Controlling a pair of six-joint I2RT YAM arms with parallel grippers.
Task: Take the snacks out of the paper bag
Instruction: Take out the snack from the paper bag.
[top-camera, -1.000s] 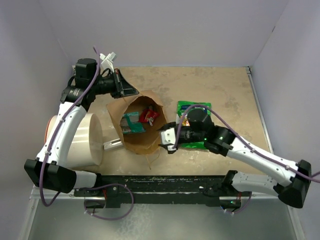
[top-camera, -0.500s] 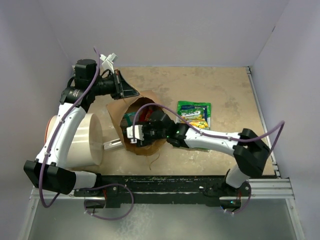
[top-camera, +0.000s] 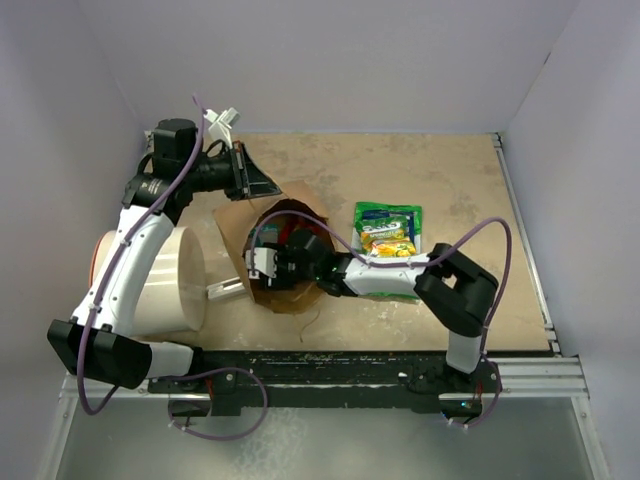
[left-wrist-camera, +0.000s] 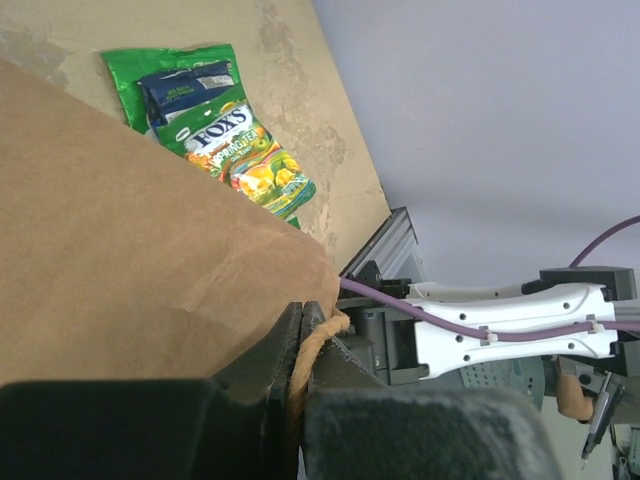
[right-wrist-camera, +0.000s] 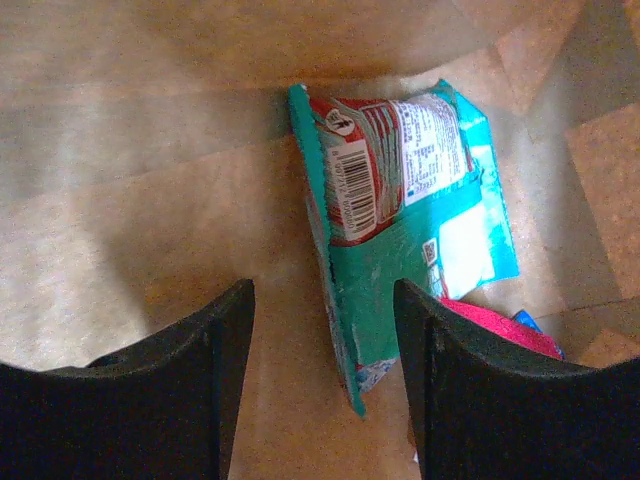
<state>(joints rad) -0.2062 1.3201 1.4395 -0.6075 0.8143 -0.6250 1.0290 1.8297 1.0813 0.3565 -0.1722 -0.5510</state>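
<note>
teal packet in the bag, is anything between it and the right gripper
Nothing visible does. The right gripper is inside the paper bag, jaws open, and the teal packet lies uncovered just ahead of its fingertips.

Up high, the left gripper (left-wrist-camera: 303, 325) has its black jaws pinched tight on the twisted handle (left-wrist-camera: 316, 345) of the paper bag (left-wrist-camera: 120, 260). The brown bag fills the left of the shot. Past its edge, a green packet (left-wrist-camera: 215, 125) lies flat on the table (left-wrist-camera: 300, 90). At right, the other arm (left-wrist-camera: 510, 320) trails a purple cable (left-wrist-camera: 400, 297).

Matt creased paper bag (left-wrist-camera: 120, 250), glossy foil snacks (right-wrist-camera: 410, 190)
</note>
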